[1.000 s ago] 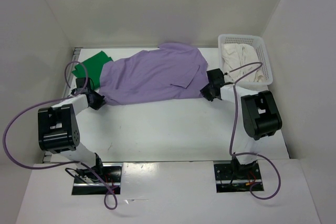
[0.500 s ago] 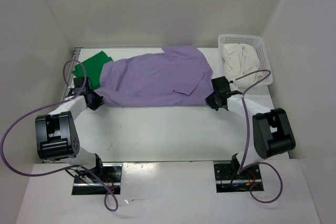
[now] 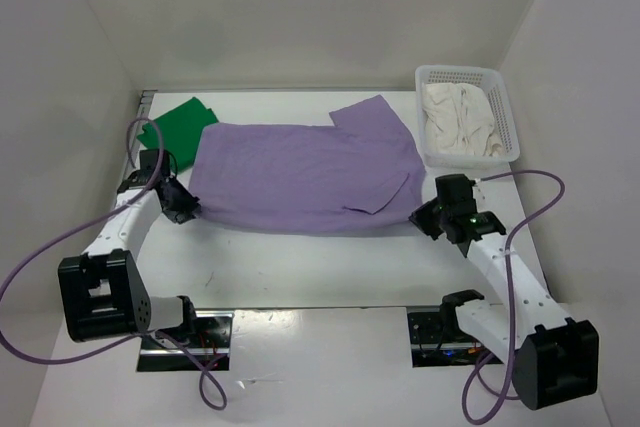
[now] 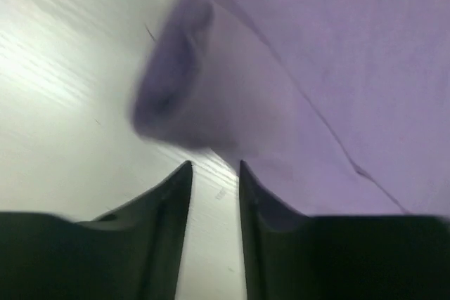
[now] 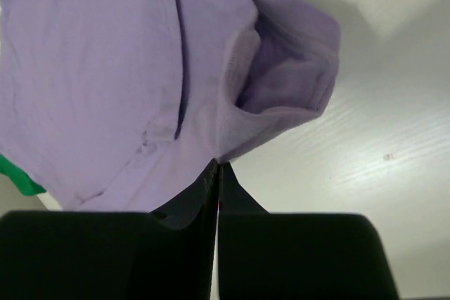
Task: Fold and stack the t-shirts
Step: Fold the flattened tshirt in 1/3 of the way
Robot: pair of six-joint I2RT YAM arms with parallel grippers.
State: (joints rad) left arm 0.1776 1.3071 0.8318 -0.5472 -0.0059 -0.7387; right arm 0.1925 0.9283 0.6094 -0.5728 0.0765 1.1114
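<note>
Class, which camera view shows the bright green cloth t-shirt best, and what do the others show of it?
The top external view: the bright green cloth t-shirt lies at far left, one edge under the pale lavender cloth t-shirt. The right wrist view shows only a green sliver at its left edge; the left wrist view shows none.

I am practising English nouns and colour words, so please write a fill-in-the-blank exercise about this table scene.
The cream t-shirt lies inside the white ____.
The leftmost t-shirt is coloured ____.
The right gripper is shut on the ____ t-shirt.
Missing words: basket; green; purple.
</note>
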